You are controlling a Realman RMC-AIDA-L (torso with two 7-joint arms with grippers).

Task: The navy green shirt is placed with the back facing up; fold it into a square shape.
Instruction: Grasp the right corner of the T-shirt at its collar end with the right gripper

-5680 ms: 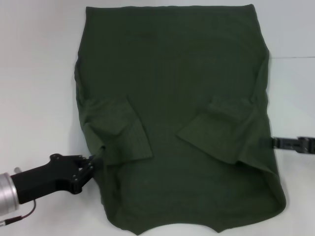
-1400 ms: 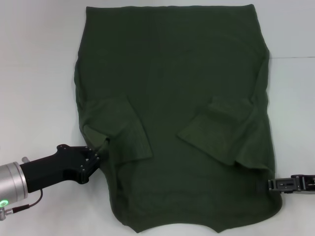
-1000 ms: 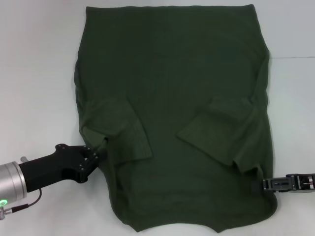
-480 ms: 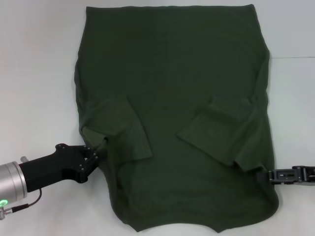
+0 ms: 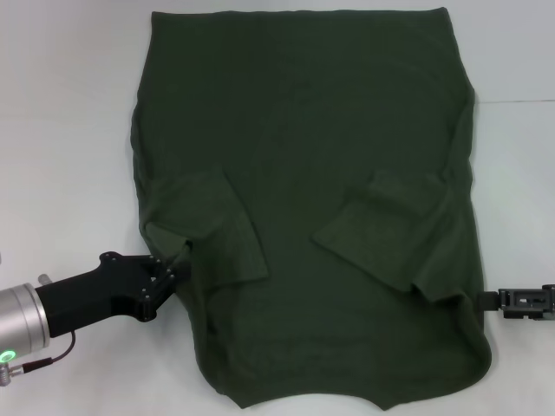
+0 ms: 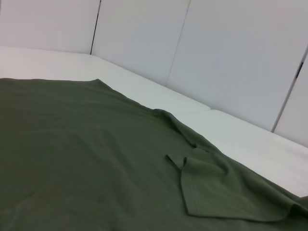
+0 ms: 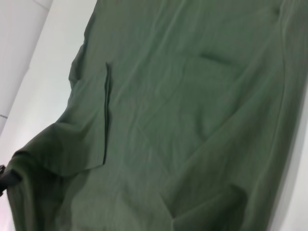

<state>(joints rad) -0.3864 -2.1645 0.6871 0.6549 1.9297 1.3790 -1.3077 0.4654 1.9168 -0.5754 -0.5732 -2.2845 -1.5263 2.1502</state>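
The navy green shirt lies flat on the white table, with both short sleeves folded inward onto its body. My left gripper sits at the shirt's left edge, just below the folded left sleeve, and its black fingers pinch that edge. My right gripper reaches in from the right and touches the shirt's right edge below the folded right sleeve. The left wrist view shows the shirt and one folded sleeve. Dark fabric fills the right wrist view.
White table surface surrounds the shirt on the left, the right and the near side. Pale wall panels stand behind the table in the left wrist view.
My right gripper pushed inward against the shirt's right edge, then drew back outward and slightly forward along it. My left gripper has held its place at the left edge.
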